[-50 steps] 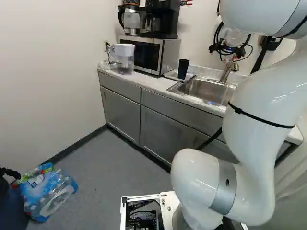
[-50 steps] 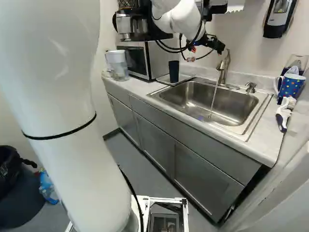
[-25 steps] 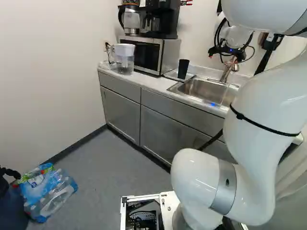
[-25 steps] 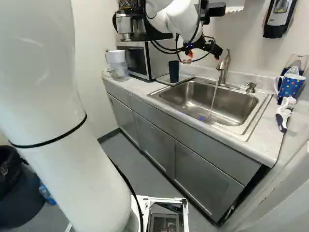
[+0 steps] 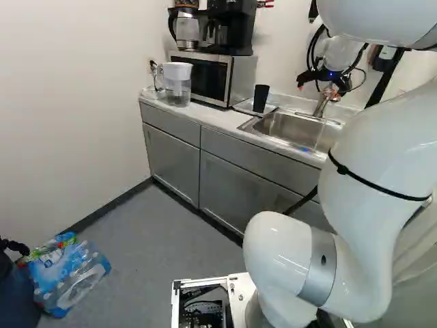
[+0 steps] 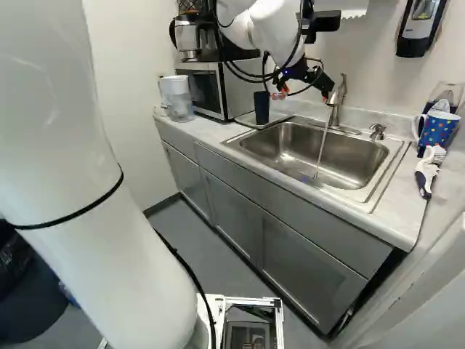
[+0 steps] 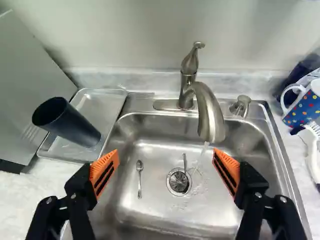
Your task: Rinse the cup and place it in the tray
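Observation:
My gripper (image 6: 305, 93) is above the sink (image 6: 280, 150), close to the faucet (image 6: 338, 102), in the right base view. In the wrist view the gripper (image 7: 166, 156) is open, its orange pads wide apart with nothing between them. Water runs from the faucet (image 7: 210, 117) into the sink beside the drain. The dark cup (image 7: 70, 122) stands upright on the metal tray (image 7: 107, 97), left of the sink in both base views, apart from the gripper.
A spoon (image 7: 139, 180) lies in the sink. Across the sink from the tray are a dotted mug (image 6: 437, 129) and a brush (image 6: 426, 174). A microwave (image 5: 205, 76) and a water pitcher (image 5: 177, 83) stand beyond the tray.
My gripper has come down a little near the faucet, still open. The arm's large near link has shifted left in the right base view. Cup, tray and base have stayed put.

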You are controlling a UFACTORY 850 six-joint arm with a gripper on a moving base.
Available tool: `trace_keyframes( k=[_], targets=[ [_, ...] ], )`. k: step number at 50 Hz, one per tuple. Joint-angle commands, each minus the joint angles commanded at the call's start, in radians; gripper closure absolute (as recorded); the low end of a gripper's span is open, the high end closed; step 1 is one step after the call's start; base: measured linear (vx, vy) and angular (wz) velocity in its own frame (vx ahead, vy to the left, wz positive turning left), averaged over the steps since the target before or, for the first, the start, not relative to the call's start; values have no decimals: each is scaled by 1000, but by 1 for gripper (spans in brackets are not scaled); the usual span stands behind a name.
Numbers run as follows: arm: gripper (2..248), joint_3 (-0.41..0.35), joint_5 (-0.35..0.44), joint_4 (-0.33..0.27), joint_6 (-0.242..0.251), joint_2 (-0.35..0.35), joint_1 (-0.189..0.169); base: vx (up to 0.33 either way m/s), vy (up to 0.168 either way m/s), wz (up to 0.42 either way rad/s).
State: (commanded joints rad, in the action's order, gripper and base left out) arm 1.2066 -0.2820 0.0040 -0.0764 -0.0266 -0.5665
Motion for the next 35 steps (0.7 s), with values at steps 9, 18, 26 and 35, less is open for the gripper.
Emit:
trace_keyframes(
  k=[9, 18, 26, 35],
  targets=[
    [3, -12, -39, 0, 0, 12, -8, 0, 0, 0],
    [3, -23, -78, 0, 0, 23, -18, 0, 0, 0],
    [3, -33, -111, 0, 0, 32, -27, 0, 0, 0],
    [3, -37, -136, 0, 0, 37, -32, 0, 0, 0]
  ],
)
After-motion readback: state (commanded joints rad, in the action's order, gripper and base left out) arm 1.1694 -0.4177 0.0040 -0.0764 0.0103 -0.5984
